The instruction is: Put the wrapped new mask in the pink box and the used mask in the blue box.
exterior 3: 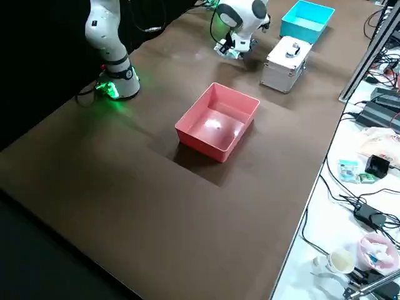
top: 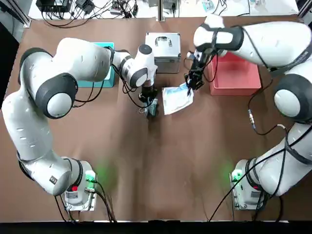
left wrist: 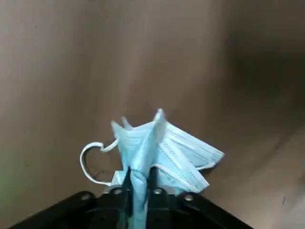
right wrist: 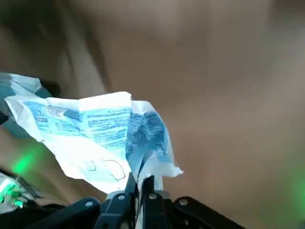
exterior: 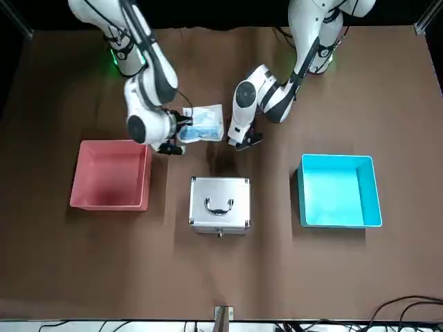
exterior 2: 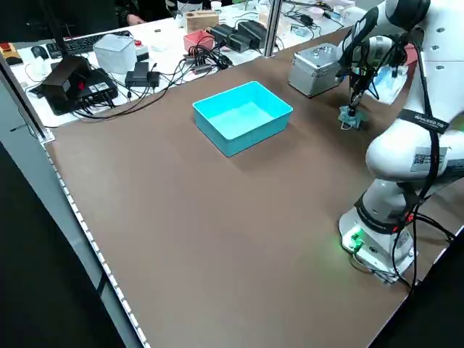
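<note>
Nearest, the bases of the two arms stand at the robot's edge of the brown table, one at each side. Farther out, the left gripper is near the table's middle, clenched on the used mask, whose bunched folds fan out past the fingers, one thin ear loop curling out to the side. The right gripper is beside it, a little farther out, its jaws closed on one end of the wrapped new mask. That packet reaches across the space between the two grippers, printed and crinkled; it seems to hang just above the table, though its height is hard to judge.

Beyond them come the pink box on the robot's right, the blue box on its left, and between them the silver case, its handle on top. Farthest, past the table's edge, cables tangle on a white surface.
</note>
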Tool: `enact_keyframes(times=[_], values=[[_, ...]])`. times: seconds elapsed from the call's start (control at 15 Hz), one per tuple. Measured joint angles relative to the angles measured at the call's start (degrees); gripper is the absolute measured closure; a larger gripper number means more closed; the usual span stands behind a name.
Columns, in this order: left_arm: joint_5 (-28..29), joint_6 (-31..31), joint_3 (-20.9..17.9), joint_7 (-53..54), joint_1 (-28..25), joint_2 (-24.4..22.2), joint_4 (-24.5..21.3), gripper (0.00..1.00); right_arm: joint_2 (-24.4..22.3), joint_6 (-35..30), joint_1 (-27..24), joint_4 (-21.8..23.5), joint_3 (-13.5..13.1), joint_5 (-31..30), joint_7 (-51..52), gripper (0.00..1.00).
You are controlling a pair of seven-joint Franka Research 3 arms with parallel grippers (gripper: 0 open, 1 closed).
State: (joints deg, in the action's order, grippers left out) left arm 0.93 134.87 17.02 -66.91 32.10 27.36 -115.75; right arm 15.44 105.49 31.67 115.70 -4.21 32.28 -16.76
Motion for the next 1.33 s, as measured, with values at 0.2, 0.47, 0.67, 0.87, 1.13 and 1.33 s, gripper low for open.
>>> enact_keyframes(times=[0.2,0.47,0.67,0.87,1.13,1.33], values=[[0.0,0.1,-0.07,-0.16,-0.13,0.0,0.53,0.93,-0.71,-7.3,-5.64,-5.18,-0.1,-4.84,0.01,0.92],[0.19,0.06,-0.18,0.0,-2.34,-0.21,2.58,0.93,-0.71,-12.64,-15.46,-11.94,-0.18,-10.46,4.55,0.92],[0.31,-2.56,-0.22,2.95,-6.24,-0.98,6.26,0.93,-0.2,-12.78,-22.8,-14.57,-0.21,-14.11,11.94,0.92],[0.31,-11.43,-0.23,6.32,-9.95,-2.06,12.63,0.93,2.69,-12.52,-29.38,-16.61,-0.22,-16.97,20.3,0.92],[0.31,-23.86,-0.2,11.8,-13.99,-4.14,21.04,0.93,8.89,-10.59,-34.08,-20.25,-0.19,-19.33,26.17,0.92],[0.31,-28.88,-0.24,19.7,-19.09,-5.78,24.41,0.93,12.32,-9.68,-35.88,-21.13,-0.18,-19.83,30.7,0.92]])
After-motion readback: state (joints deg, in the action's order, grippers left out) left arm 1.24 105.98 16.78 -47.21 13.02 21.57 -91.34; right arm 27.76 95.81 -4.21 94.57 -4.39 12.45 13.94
